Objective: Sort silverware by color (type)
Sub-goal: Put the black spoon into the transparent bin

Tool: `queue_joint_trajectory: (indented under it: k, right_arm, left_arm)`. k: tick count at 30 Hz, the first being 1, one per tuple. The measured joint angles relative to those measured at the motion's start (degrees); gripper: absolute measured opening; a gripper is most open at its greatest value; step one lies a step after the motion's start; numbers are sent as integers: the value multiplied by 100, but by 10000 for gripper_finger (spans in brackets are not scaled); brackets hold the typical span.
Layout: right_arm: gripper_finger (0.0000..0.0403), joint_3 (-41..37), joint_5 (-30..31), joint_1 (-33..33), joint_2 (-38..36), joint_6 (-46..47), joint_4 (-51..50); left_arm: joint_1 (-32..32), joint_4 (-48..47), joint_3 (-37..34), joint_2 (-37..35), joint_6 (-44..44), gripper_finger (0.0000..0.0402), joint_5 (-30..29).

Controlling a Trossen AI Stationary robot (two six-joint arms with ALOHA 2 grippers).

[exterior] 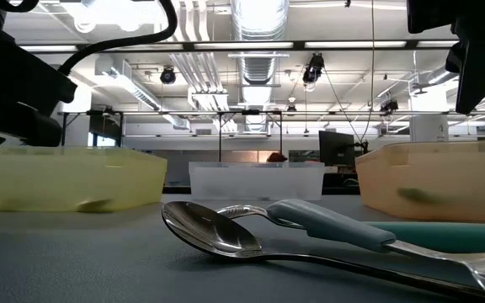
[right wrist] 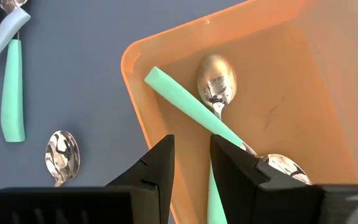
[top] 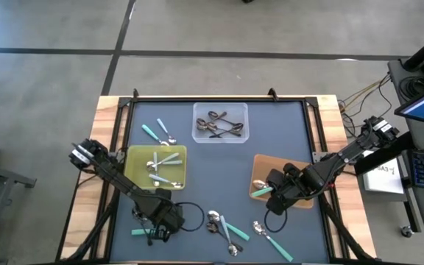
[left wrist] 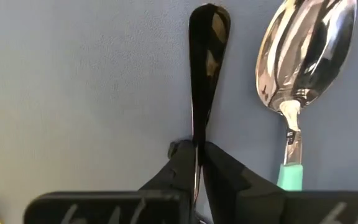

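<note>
My left gripper [top: 155, 223] stands near the table's near left, pointing down, shut on a dark metal utensil [left wrist: 205, 68] that lies on the blue mat. A teal-handled spoon [left wrist: 300, 56] lies right beside it. My right gripper [right wrist: 191, 165] hangs open over the near left corner of the orange tray [top: 298, 168], above two teal-handled spoons [right wrist: 194, 109] that lie in it. The yellow tray [top: 132, 156] holds pale-blue-handled spoons. The clear tray [top: 199, 134] holds dark utensils. Loose silverware [top: 225, 227] lies near the front edge. My left gripper pinches the dark utensil's narrow shaft [left wrist: 197, 134] between its two fingers. The fingers come from above and lie across the shaft. The utensil's broad rounded end [left wrist: 210, 25] points away from the fingers, and it lies flat on the mat.
Two more spoons [top: 158, 132], one teal and one pale-blue, lie between the yellow and clear trays. More teal and pale-blue pieces [top: 271, 239] lie at the near right. In the low view a spoon [exterior: 213, 227] lies close in front.
</note>
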Motion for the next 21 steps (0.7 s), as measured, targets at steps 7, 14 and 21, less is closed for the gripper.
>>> queue_joint_trajectory:
  k: [7,14,21]
  right_arm:
    - [95,0,-2,0,0,-4,3]
    - [95,0,132,0,0,239,54]
    - [96,2,1044,-129,0,475,1003]
  left_arm:
    - [122,77,98,-367,-366,2,-66]
    - [358,113,504,-872,-806,1,-1079]
    - [1020,152,1010,-940,-1151,0,-2185]
